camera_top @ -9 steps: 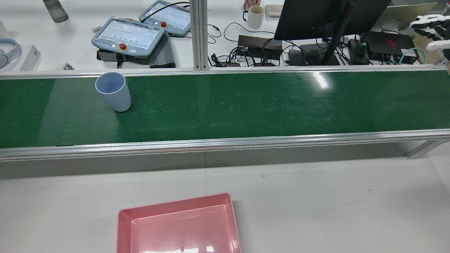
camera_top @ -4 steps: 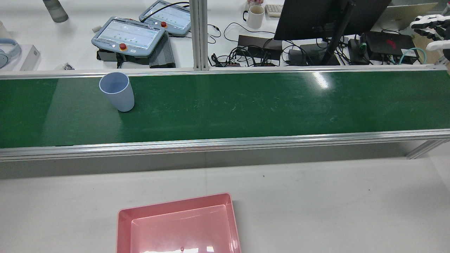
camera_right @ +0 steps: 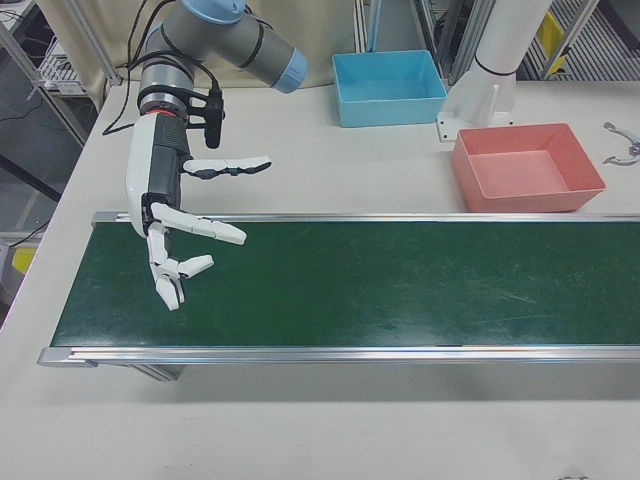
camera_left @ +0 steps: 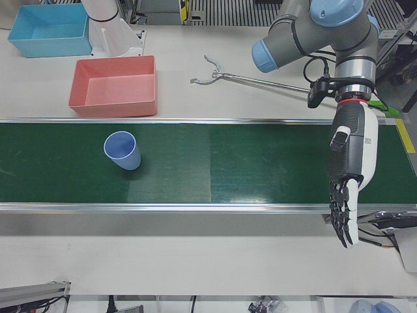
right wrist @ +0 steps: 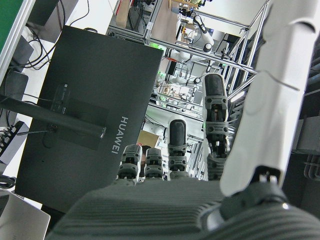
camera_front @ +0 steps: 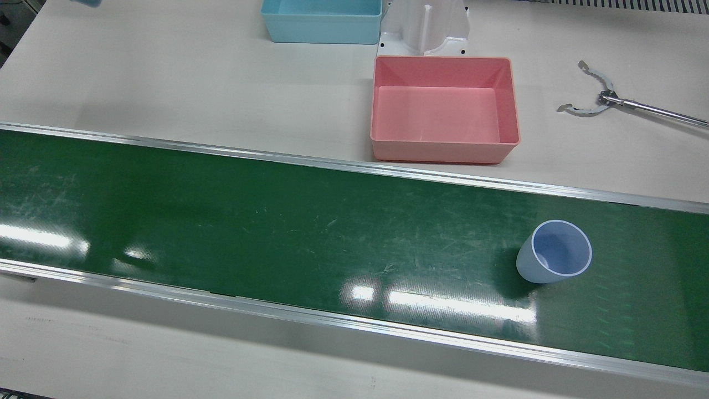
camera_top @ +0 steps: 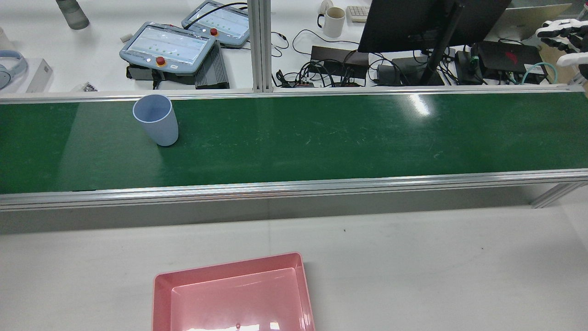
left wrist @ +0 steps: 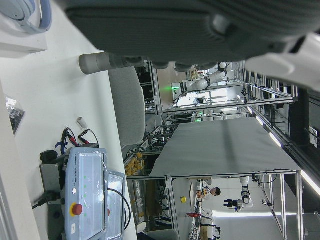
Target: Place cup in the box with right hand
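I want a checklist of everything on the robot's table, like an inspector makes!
Surface: green belt across a white table.
Job's things: blue cup upright on the belt, held by nothing; pink box empty, on the table beside the belt.
Clutter: blue bin; metal tongs.
Hands: right hand open over the belt's end, far from the cup; left hand open at the other end.
Cables: black tangle behind the belt.
Surroundings: monitor, two pendants, mug.

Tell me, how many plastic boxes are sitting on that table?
2. A pink box sits beside the green belt, and a blue box lies farther back near the white pedestal. Others may lie outside the views.
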Controlling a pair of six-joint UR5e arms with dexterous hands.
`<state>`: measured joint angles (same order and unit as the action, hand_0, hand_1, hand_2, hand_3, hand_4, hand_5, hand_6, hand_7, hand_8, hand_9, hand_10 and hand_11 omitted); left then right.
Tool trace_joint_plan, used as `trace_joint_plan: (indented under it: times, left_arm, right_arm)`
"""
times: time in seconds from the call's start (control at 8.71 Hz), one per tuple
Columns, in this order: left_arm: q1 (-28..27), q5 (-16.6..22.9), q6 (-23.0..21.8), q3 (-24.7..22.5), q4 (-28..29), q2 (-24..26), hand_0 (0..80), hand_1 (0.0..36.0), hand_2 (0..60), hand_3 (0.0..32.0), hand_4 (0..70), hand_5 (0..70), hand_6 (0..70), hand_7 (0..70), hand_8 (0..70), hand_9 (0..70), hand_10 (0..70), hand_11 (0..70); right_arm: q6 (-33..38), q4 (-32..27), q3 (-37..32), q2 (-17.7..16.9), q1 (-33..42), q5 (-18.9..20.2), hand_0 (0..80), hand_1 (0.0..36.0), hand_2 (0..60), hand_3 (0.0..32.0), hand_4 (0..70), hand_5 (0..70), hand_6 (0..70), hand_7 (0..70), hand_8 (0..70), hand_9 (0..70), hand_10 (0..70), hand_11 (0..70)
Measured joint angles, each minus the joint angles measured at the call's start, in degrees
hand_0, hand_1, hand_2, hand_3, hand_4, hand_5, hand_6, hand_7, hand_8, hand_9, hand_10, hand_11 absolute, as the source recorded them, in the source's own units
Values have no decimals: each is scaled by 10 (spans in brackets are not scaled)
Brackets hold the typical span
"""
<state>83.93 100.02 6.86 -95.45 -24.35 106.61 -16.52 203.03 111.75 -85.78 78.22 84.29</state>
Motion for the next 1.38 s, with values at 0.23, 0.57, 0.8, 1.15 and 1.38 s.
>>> trace_joint_plan:
  times: [0.23,0.57,0.8,1.15,1.38]
  left_arm:
    - [0,0,0,0,0,0,0,0,0,0,0,0,0,0,0,0,0,0]
    - [0,0,0,0,0,0,0,0,0,0,0,0,0,0,0,0,0,0]
    - [0,0,0,0,0,0,0,0,0,0,0,0,0,0,0,0,0,0]
    - [0,0,0,0,0,0,0,0,0,0,0,0,0,0,0,0,0,0]
    - [0,0,-1,0,0,0,0,0,0,0,0,0,0,0,0,0,0,0]
  right_arm:
    - [0,0,0,0,0,0,571,123,0,0,447,55,132,565,46,159,91,147]
    - [0,0,0,0,0,0,572,122,0,0,447,55,131,560,46,157,90,147]
    - [0,0,0,0,3,0,572,122,0,0,448,55,131,560,46,157,92,149]
    - [-1,0,0,0,4,1,572,122,0,0,446,55,131,558,47,157,90,147]
    - [-1,0,0,0,4,1,571,122,0,0,443,55,130,553,45,154,90,146]
